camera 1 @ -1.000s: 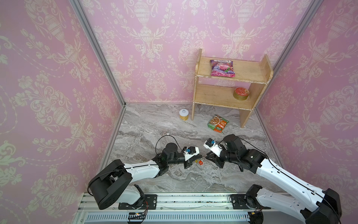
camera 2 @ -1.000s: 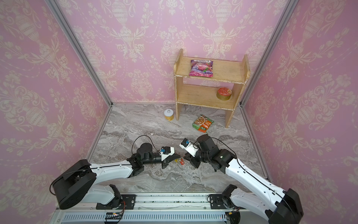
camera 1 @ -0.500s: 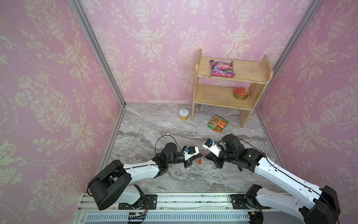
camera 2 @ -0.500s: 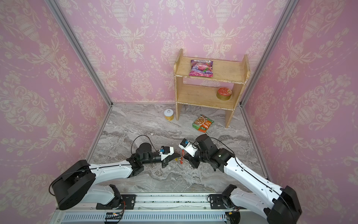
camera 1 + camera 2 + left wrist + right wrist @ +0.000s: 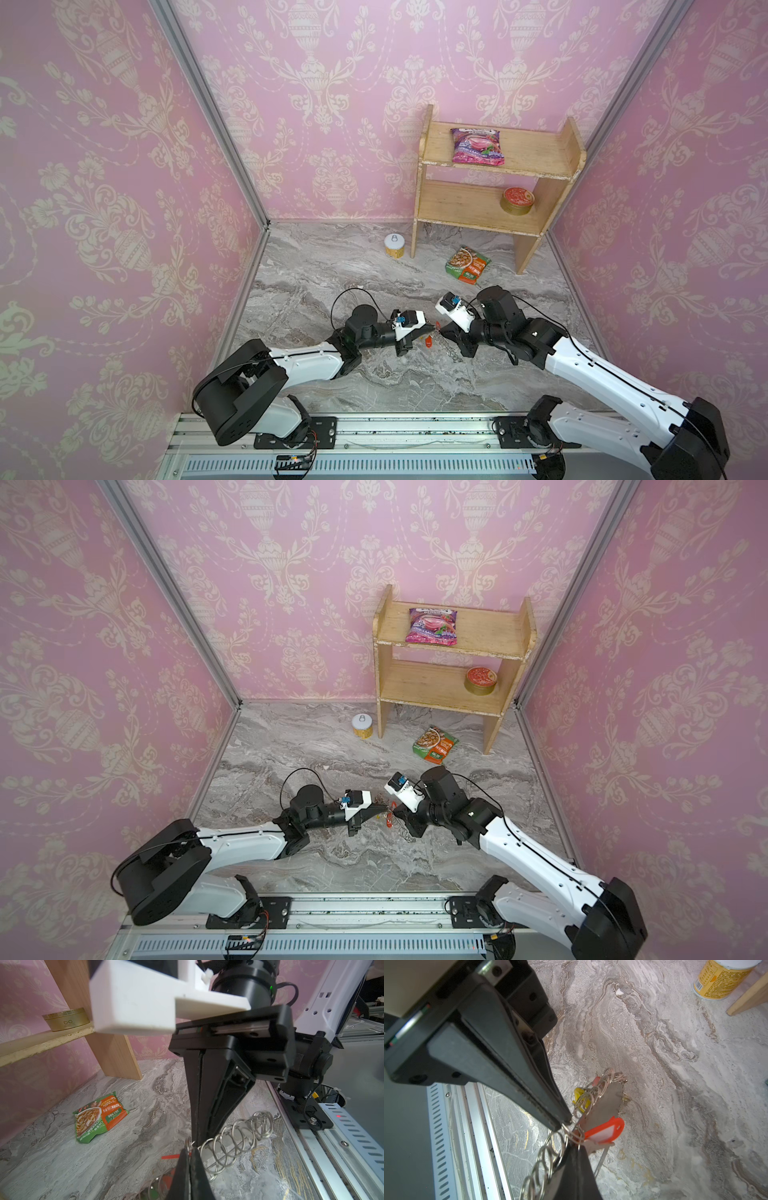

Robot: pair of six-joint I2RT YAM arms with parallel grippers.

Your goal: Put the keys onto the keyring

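1. You've got L claw [image 5: 189, 1150] clamped on a keyring [image 5: 228, 1142] ring, prob. to steady it above the desk [image 5: 654, 1064].
2. R claw's [image 5: 576, 1145] clamped on the next ring, by the red key [image 5: 604, 1130].
3. Farther: band [image 5: 606, 1101], yellow tag [image 5: 579, 1095] on same chain.

The left arm [image 5: 299, 365] and the right arm [image 5: 602, 374] both wore glossy white shells over their long links, with matte black cylindrical joints and bulky black shoulder housings [image 5: 237, 399]. A thin black cable [image 5: 350, 290] looped over each wrist. White blocky camera mounts [image 5: 409, 323] carried small blue connectors. The right pincer [image 5: 196, 1139] had two black wedge-shaped fingers, a silver slide rail [image 5: 239, 1029] across its black body, dark recessed screws, and a green light [image 5: 271, 987] on the motor behind. The left pincer [image 5: 563, 1123] looked alike. A small white mark [image 5: 533, 332], possibly a logo, sat on the right elbow.
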